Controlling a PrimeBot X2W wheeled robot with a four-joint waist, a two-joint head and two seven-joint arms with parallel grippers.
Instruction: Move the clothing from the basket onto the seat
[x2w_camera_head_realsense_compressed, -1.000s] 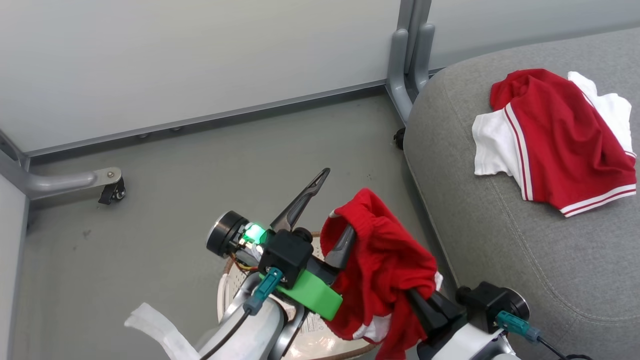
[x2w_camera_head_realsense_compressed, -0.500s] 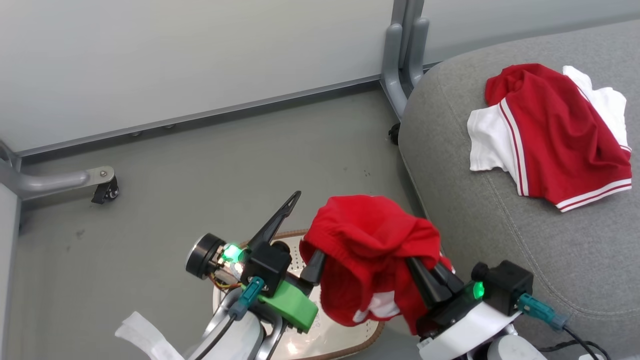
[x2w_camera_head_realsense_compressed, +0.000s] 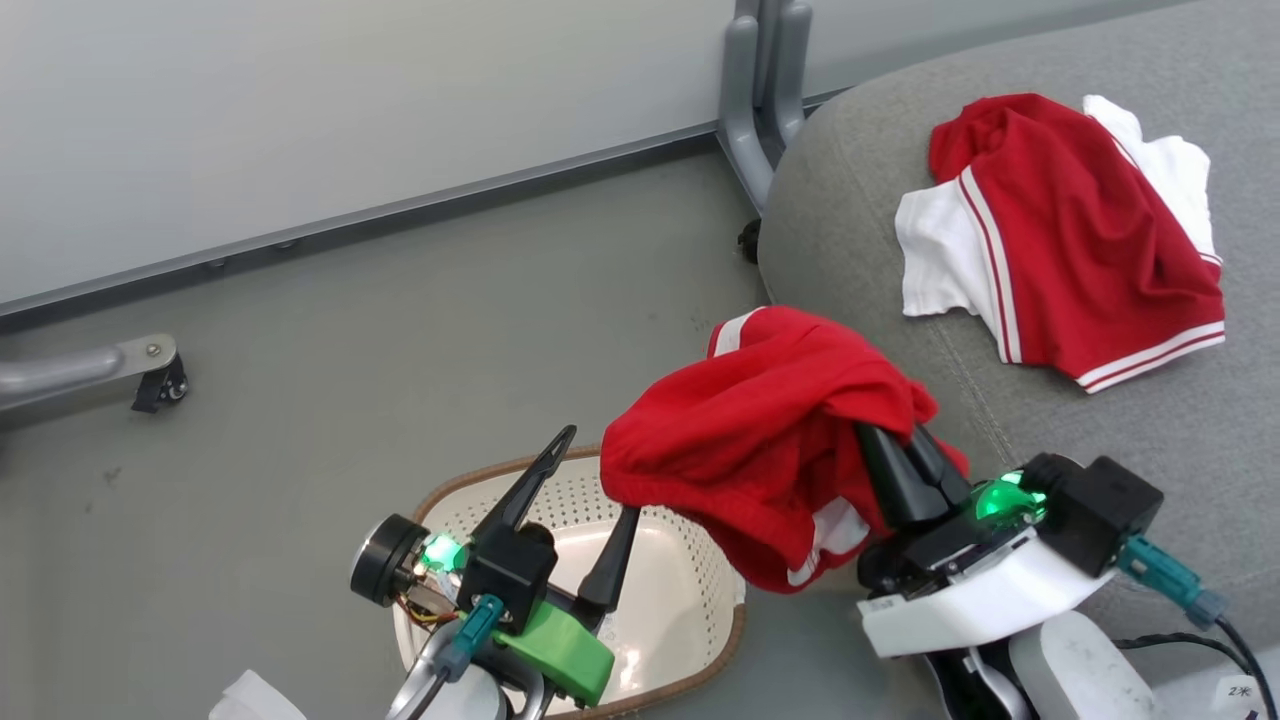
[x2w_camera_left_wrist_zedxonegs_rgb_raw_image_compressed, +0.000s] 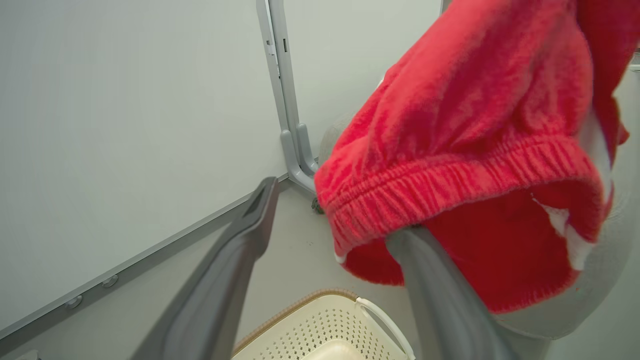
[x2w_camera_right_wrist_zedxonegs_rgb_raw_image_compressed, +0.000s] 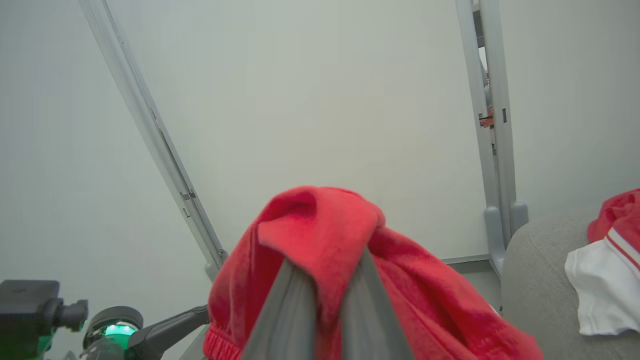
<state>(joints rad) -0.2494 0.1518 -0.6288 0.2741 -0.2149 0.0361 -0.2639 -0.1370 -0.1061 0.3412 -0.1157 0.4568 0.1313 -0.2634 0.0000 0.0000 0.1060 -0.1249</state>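
My right gripper (x2w_camera_head_realsense_compressed: 905, 440) is shut on red shorts (x2w_camera_head_realsense_compressed: 760, 440) and holds them up over the seat's near edge. In the right wrist view the cloth is bunched over the closed fingers (x2w_camera_right_wrist_zedxonegs_rgb_raw_image_compressed: 300, 310). The left gripper (x2w_camera_head_realsense_compressed: 600, 475) stands open above the basket (x2w_camera_head_realsense_compressed: 690, 600), a cream perforated tub with a brown rim. One left finger (x2w_camera_left_wrist_zedxonegs_rgb_raw_image_compressed: 440, 295) still has its tip under the shorts' waistband (x2w_camera_left_wrist_zedxonegs_rgb_raw_image_compressed: 450, 180). More red and white clothing (x2w_camera_head_realsense_compressed: 1060, 230) lies on the grey seat (x2w_camera_head_realsense_compressed: 1100, 450). I cannot see whether anything else lies in the basket.
Pale partition panels stand behind, with a grey metal post (x2w_camera_head_realsense_compressed: 760, 80) by the seat's corner and a foot with a caster (x2w_camera_head_realsense_compressed: 160, 385) at the left. Grey floor (x2w_camera_head_realsense_compressed: 420, 330) spreads between the panels and the basket.
The camera has shifted. My right gripper has carried the red shorts up and right toward the seat. The left gripper stays open and sits lower, and more of the basket shows.
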